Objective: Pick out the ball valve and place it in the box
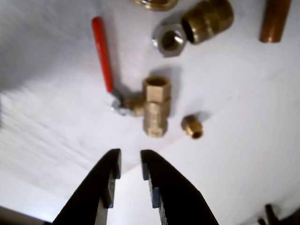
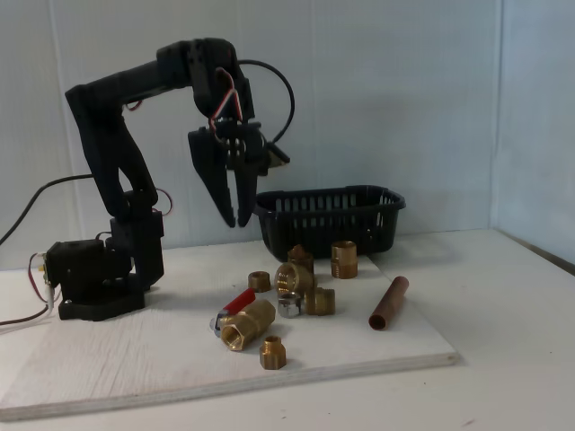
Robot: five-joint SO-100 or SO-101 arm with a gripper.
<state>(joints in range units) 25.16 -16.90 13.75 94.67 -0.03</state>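
**Hand poised above the valve, nothing gripped**

Hangs high over the table [image 2: 377, 359] in the fixed view, hand [image 2: 235, 218] pointing down, well clear of every fitting. Fingers slightly parted in the wrist view, hand [image 1: 130, 158] released and empty, a narrow gap showing between the tips.

Valve [image 1: 154, 107] lies on the white board just ahead of the fingertips in the wrist view, brass body lengthwise toward the camera, red lever [image 1: 102, 52] sticking out sideways and away to the upper left. In the fixed view, valve [image 2: 246, 324] sits at the front of the cluster, well apart from the box [image 2: 328, 215] standing behind it near the wall. Small brass fitting [image 1: 192, 127] rests just beside the body; steel nut [image 1: 169, 39], larger brass coupling [image 1: 207, 19] and copper pipe [image 1: 274, 19] lie farther off.

Likely heavy for its size, rigid, and smooth enough to slip in plastic fingers. Hex flats on the body look like the surest hold: parallel faces, close to the centre of weight. Lever probably a poor choice, thin and off to one side, apt to let the body swing down. Wider opening needed first, judging by the present gap against the body's width. Nearby small fitting could get nudged on the way down.
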